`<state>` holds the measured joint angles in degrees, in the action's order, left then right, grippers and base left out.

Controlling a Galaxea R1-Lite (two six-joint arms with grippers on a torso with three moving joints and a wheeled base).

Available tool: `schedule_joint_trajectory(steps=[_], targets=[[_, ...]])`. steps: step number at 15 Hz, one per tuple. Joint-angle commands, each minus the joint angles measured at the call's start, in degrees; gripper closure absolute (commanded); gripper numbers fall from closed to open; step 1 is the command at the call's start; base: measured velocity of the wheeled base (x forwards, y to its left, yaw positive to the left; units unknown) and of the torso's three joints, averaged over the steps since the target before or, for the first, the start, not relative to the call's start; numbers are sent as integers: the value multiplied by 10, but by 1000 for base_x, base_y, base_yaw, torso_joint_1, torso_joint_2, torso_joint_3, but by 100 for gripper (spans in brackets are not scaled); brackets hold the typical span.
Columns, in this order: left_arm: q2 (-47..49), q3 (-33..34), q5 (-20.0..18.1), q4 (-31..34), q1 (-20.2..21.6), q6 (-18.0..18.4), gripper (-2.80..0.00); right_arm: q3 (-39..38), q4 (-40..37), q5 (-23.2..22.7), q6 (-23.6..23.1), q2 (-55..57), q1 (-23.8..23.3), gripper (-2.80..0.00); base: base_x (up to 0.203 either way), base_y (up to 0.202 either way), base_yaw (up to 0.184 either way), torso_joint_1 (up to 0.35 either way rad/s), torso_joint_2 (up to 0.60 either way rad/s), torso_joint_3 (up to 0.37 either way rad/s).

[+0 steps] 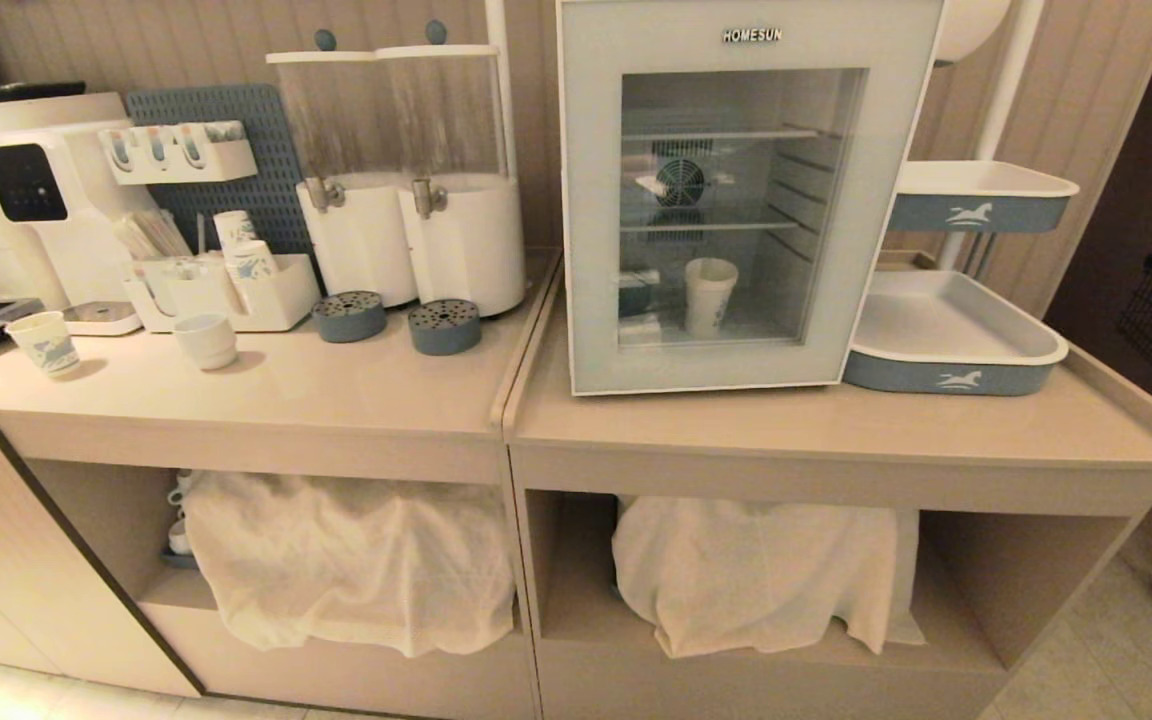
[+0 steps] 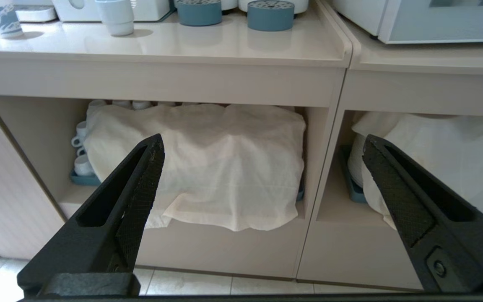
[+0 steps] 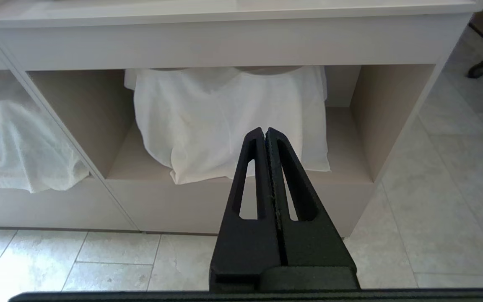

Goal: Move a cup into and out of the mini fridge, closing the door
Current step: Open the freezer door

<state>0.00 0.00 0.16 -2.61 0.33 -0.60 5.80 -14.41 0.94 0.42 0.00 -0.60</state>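
The white mini fridge (image 1: 591,200) stands on the right counter, and its glass door (image 1: 746,60) is closed. Behind the glass, the tall white paper cup (image 1: 709,295) stands upright on the fridge floor. Neither arm shows in the head view. My left gripper (image 2: 262,147) hangs low in front of the counter's lower shelves, open wide with nothing between its fingers. My right gripper (image 3: 265,131) is parked low before the right shelf bay, shut on nothing. A corner of the fridge (image 2: 426,21) shows in the left wrist view.
A short patterned paper cup (image 1: 44,343) and a squat white cup (image 1: 205,340) sit on the left counter, with two drink dispensers (image 1: 406,180) and a coffee machine (image 1: 31,200). Blue-white trays (image 1: 951,345) stand right of the fridge. White cloths (image 1: 346,555) cover the lower shelves.
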Motion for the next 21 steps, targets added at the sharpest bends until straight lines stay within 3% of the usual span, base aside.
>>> schedule_joint_trajectory(steps=[1, 14, 21], targets=[[0, 11, 0, 0, 1, 0, -280, 0, -1, 0, 0, 1, 1, 0, 0, 0, 0, 0, 0, 0], [0, 11, 0, 0, 1, -5, -280, 0, -1, 0, -1, 1, 2, 0, 173, -17, 2, 3, 2, 2], [0, 10, -1, 1, 1, 4, -280, 0, -2, 0, -1, 1, 1, 0, 0, 0, 0, 0, 0, 0]])
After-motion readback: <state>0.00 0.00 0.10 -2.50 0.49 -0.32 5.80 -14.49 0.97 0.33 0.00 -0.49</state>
